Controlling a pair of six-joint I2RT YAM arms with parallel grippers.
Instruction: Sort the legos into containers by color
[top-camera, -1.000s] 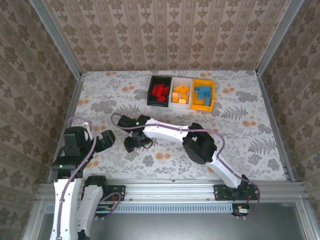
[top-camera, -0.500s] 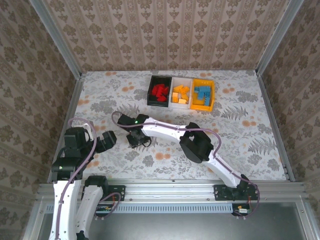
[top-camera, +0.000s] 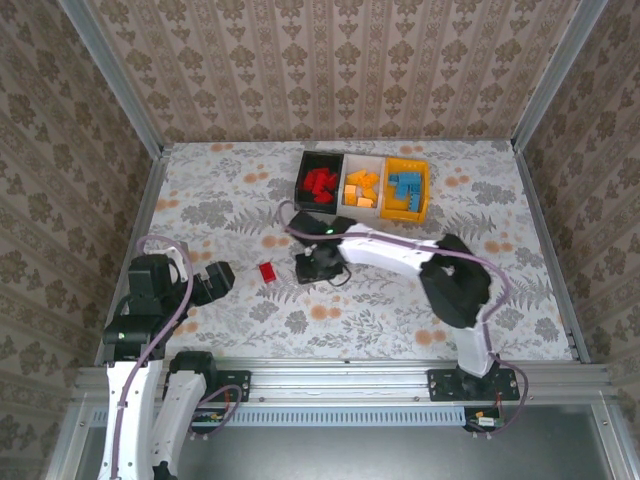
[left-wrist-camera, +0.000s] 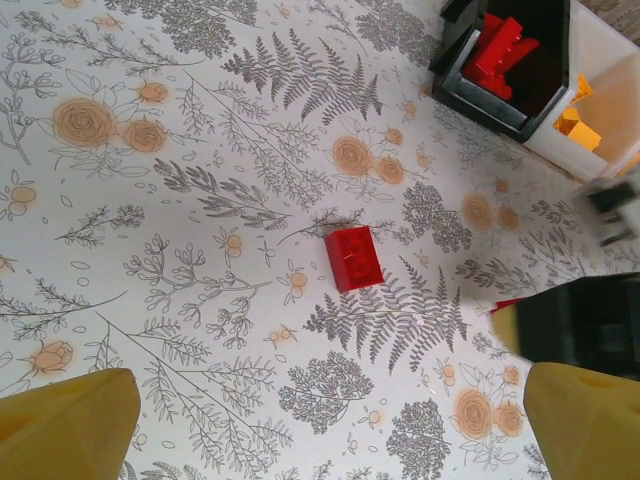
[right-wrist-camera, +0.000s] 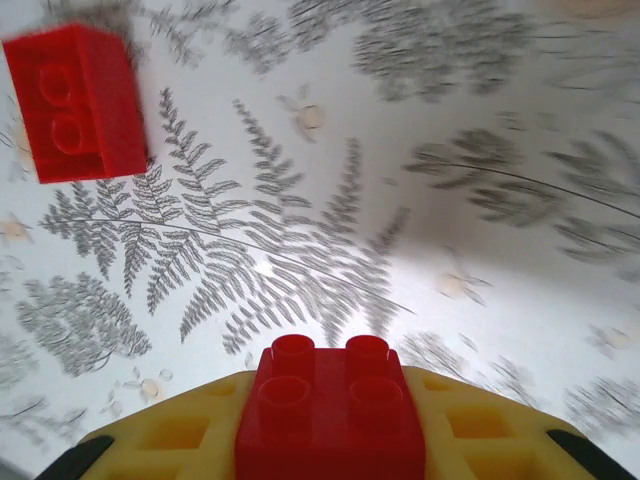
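While right end effector (top-camera: 318, 268) clamps a red lego (right-wrist-camera: 330, 405), left end effector (top-camera: 218, 280) gapes wide

A flat table (top-camera: 200, 190), covered in white cloth printed with grey ferns and orange flowers, carries one small red plastic brick (top-camera: 267, 271), hollow underside up, left of centre. At the far middle stand three joined rectangular plastic containers: a black tray (top-camera: 303, 172), a white tray (top-camera: 364, 159) and a yellow-orange tray (top-camera: 404, 213), left to right.

No legible text on the legos (left-wrist-camera: 355, 258), none on the containers (top-camera: 404, 213), no numbers
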